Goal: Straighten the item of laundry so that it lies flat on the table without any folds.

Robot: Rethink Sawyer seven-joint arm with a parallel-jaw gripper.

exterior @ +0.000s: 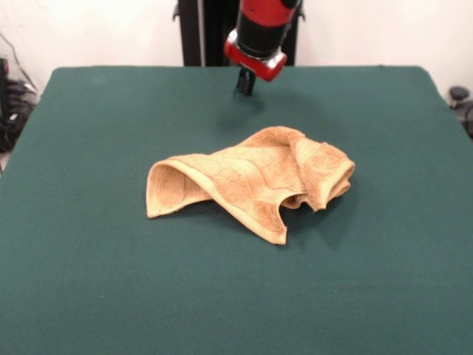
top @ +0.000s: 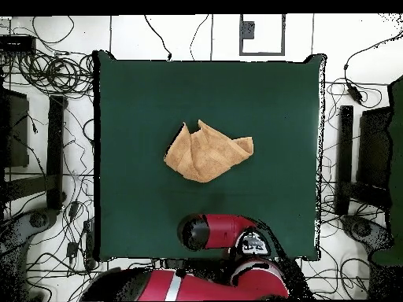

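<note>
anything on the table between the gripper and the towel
Nothing: in the front view only bare green table shows between the gripper and the crumpled towel.

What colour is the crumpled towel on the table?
Tan-orange. The towel shows best in the front view, against the dark green table.

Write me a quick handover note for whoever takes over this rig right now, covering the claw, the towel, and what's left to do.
Claw: raised above the table's far side near the pedestal, holding nothing; open or shut cannot be told.
Towel: crumpled near the table's middle, edges folded over and one end rolled up.
Done: nothing visible; the towel is not flat.
Left: grasp an edge or corner, pull the folds out, lay it flat.
</note>
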